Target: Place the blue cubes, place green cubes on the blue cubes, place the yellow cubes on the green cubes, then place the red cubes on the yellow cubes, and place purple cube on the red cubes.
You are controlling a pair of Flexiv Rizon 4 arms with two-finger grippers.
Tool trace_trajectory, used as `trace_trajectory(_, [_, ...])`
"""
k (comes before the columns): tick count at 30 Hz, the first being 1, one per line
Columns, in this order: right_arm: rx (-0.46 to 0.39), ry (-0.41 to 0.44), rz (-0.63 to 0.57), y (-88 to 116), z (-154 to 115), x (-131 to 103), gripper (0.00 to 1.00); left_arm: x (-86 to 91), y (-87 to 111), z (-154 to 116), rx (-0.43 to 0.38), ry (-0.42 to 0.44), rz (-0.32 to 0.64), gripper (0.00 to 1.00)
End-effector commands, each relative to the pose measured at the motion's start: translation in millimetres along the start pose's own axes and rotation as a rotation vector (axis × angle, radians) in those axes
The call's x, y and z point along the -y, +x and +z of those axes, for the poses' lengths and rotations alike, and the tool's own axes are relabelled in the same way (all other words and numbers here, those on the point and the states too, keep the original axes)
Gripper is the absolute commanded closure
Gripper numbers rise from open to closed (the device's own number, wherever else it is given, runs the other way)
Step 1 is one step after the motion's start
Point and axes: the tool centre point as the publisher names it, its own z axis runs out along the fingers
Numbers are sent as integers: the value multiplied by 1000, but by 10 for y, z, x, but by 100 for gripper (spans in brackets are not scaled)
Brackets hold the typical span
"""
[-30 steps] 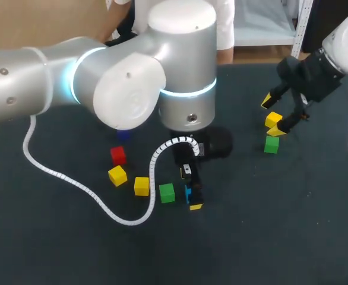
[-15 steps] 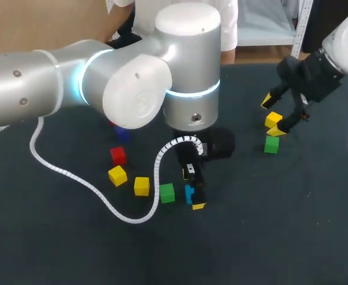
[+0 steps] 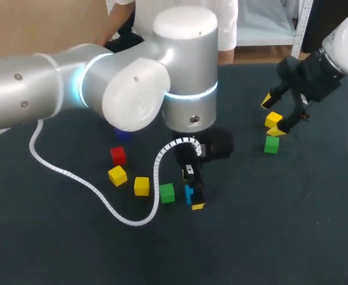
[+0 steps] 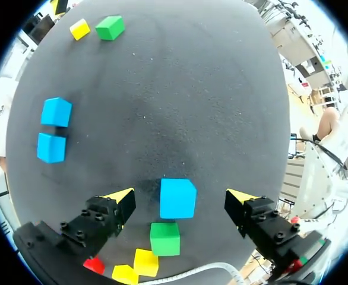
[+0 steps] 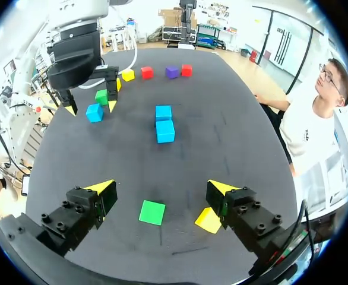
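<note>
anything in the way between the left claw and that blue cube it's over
Nothing visible. The blue cube lies between the left claw's open fingers, with gaps on both sides. A green cube sits close behind it, toward the wrist, off the closing line.

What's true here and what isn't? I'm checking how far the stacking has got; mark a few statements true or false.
The left gripper is open, with a blue cube between its fingers. True.
A green cube sits on a blue one. False: the green cube lies on the table beside that blue cube.
The right gripper is shut on a yellow cube. False: the right gripper is open; the yellow cube lies beside one finger.
Two other blue cubes lie side by side. True.
</note>
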Motion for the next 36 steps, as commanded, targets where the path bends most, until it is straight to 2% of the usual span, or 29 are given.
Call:
trace_trajectory(1, [0,1,0,0,-2,-3,0,-54,-27,34,-2,11,2,0])
trace_trajectory(13, [0,1,0,0,-2,-3,0,-45,-10,66,-7,1,-15,0])
trace_trajectory(14, [0,1,0,0,-2,-3,0,-44,-9,69,-5,0,-10,30])
trace_trajectory(15, [0,1,0,0,-2,-3,0,-43,-9,71,-7,0,-9,65])
trace_trajectory(16, [0,1,0,0,-2,-3,0,-42,-9,72,-7,-1,-8,69])
trace_trajectory(18, [0,1,0,0,-2,-3,0,-40,-8,77,-6,-5,-6,100])
trace_trajectory(31, [0,1,0,0,-2,-3,0,-34,23,158,-6,8,-16,100])
trace_trajectory(36, [0,1,0,0,-2,-3,0,-9,-19,87,-11,-6,-1,100])
